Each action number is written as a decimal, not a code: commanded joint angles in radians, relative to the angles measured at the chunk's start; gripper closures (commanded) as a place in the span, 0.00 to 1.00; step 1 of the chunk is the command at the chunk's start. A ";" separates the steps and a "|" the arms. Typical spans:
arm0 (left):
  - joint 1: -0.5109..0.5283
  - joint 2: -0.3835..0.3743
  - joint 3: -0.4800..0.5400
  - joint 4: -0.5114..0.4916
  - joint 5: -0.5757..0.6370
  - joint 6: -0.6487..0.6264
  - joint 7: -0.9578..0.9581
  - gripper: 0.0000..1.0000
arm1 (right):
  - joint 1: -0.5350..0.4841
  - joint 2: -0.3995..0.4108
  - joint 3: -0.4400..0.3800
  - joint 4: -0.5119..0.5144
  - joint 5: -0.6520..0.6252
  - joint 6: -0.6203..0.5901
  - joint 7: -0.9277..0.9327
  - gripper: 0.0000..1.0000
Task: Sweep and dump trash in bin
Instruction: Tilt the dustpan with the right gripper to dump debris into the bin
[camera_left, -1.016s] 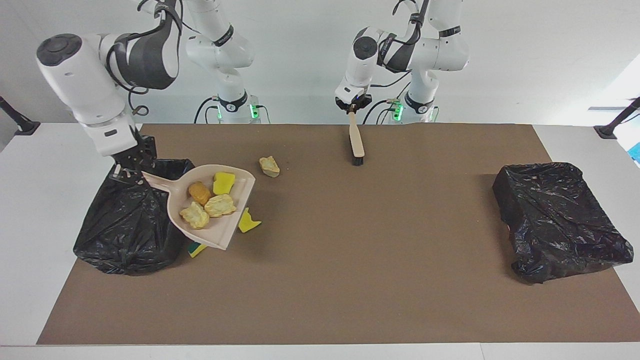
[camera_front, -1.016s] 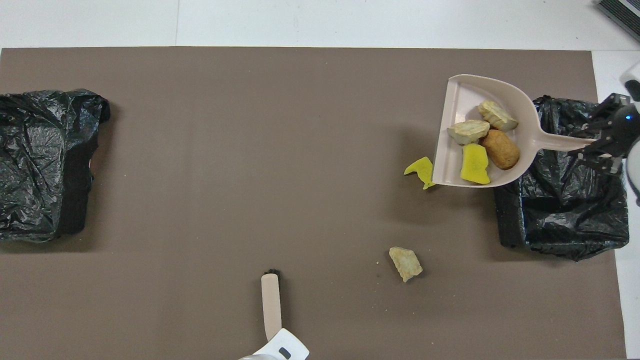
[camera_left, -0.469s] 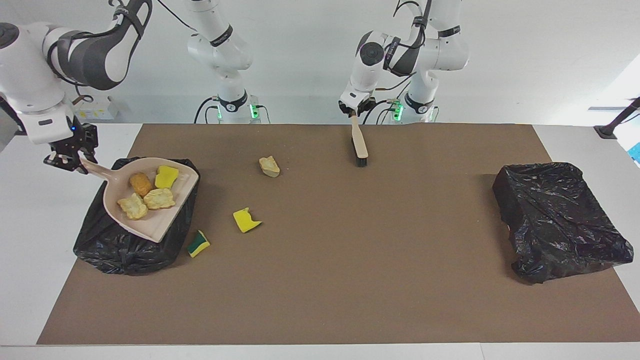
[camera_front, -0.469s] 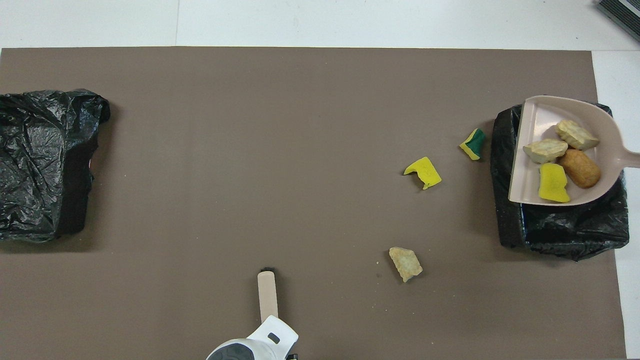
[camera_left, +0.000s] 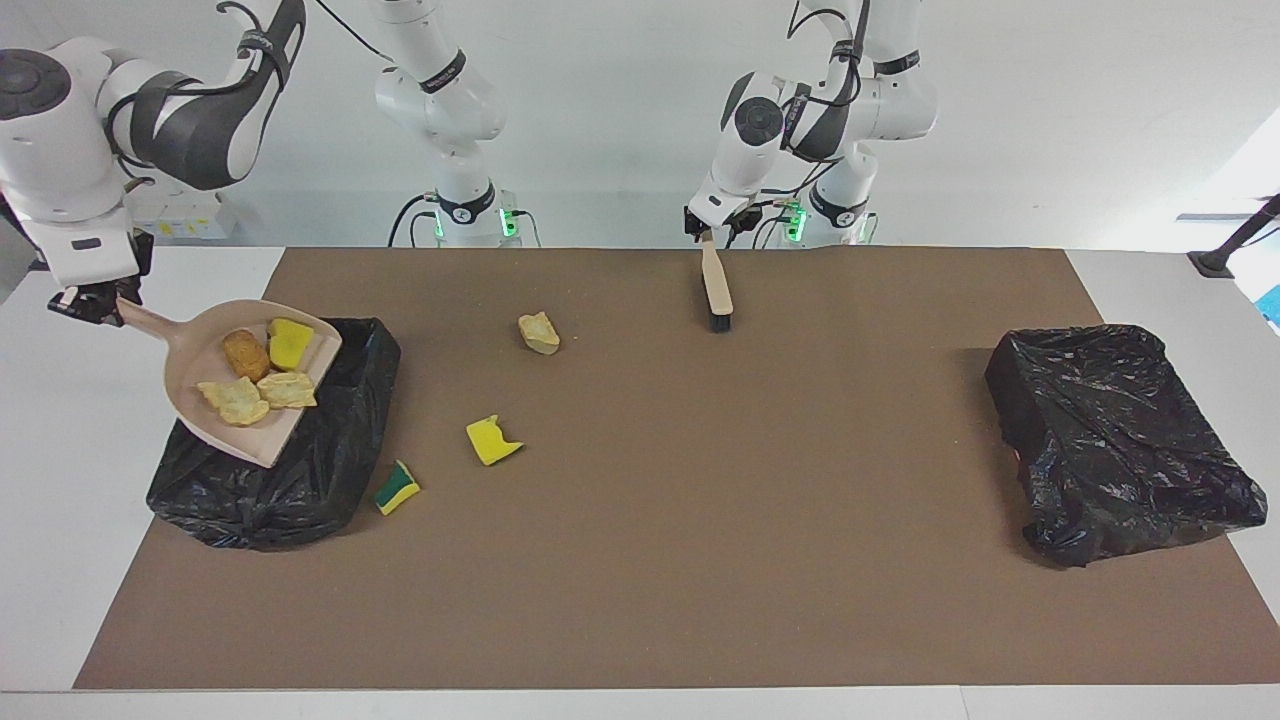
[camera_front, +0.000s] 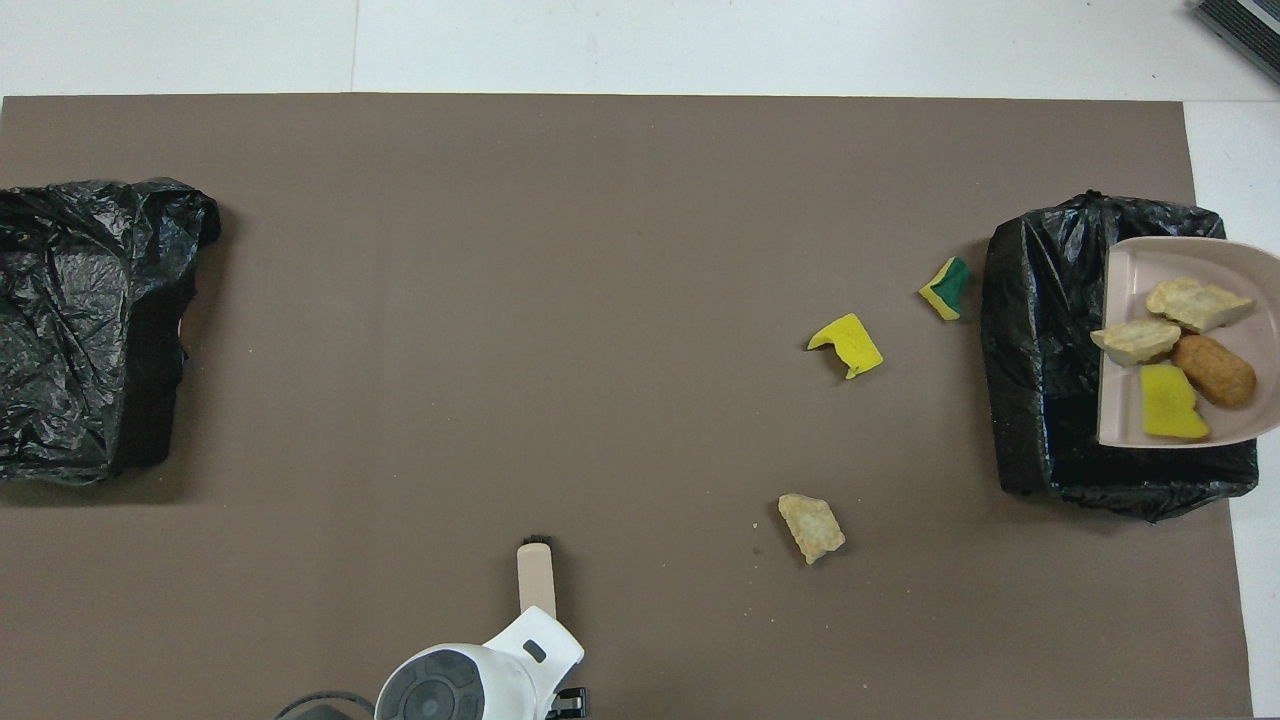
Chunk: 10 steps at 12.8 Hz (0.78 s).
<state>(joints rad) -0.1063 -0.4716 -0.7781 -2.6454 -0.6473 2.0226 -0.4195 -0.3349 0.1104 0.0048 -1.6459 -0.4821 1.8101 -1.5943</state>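
Since the earlier frame, the dustpan (camera_left: 250, 385) had swung off the mat and over the bin (camera_left: 300, 470) at the right arm's end of the tabletop (camera_left: 60, 520). Its long axis ran handle to lip, open lip pointing toward the table's middle and the handle outward, pinched in the right claw (camera_left: 92, 300). Four trash chunks (camera_left: 250, 380) lay in it; three more (camera_left: 493, 440) lay on the brown mat (camera_left: 700, 520). Over the mat's robot-side edge, the left claw (camera_left: 708, 224) was at the brush (camera_left: 715, 288), bristles pointing away from the robots; I could not tell whether it gripped.
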 joint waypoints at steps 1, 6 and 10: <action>0.031 0.086 0.003 0.027 0.090 0.086 0.051 0.00 | 0.007 -0.031 0.009 -0.025 -0.119 -0.015 0.064 1.00; 0.048 0.269 0.178 0.209 0.404 0.084 0.050 0.00 | 0.099 -0.061 0.018 -0.057 -0.315 -0.150 0.341 1.00; 0.036 0.358 0.325 0.372 0.561 0.073 0.051 0.00 | 0.112 -0.064 0.017 -0.060 -0.367 -0.155 0.324 1.00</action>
<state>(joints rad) -0.0637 -0.1712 -0.5038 -2.3574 -0.1527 2.1119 -0.3704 -0.2193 0.0731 0.0182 -1.6775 -0.7965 1.6561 -1.2722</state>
